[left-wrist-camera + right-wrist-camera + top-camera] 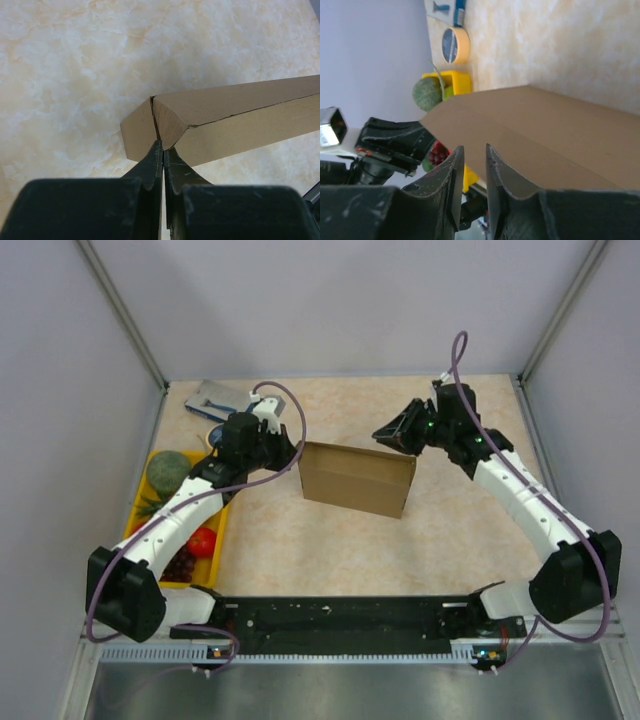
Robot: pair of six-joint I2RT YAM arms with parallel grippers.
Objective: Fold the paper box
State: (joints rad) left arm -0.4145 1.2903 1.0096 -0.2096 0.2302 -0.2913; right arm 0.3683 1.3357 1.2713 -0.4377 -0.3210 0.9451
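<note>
The paper box point(355, 480) is a brown cardboard carton lying at the middle of the table. My left gripper point(292, 455) is at its left end. In the left wrist view the fingers point(162, 145) are shut together, their tips touching the box's point(240, 115) end where two flaps meet at a slit. My right gripper point(385, 435) hovers at the box's far right corner. In the right wrist view its jaws point(472, 147) stand a little apart with nothing between them, above the box's top face point(545, 130).
A yellow tray point(140, 515) at the left holds a green melon point(168, 470), a tomato point(203, 540) and grapes point(180, 565). A blue-grey packet point(215, 400) and a tape roll point(455, 45) lie at the back left. Enclosure walls stand on three sides.
</note>
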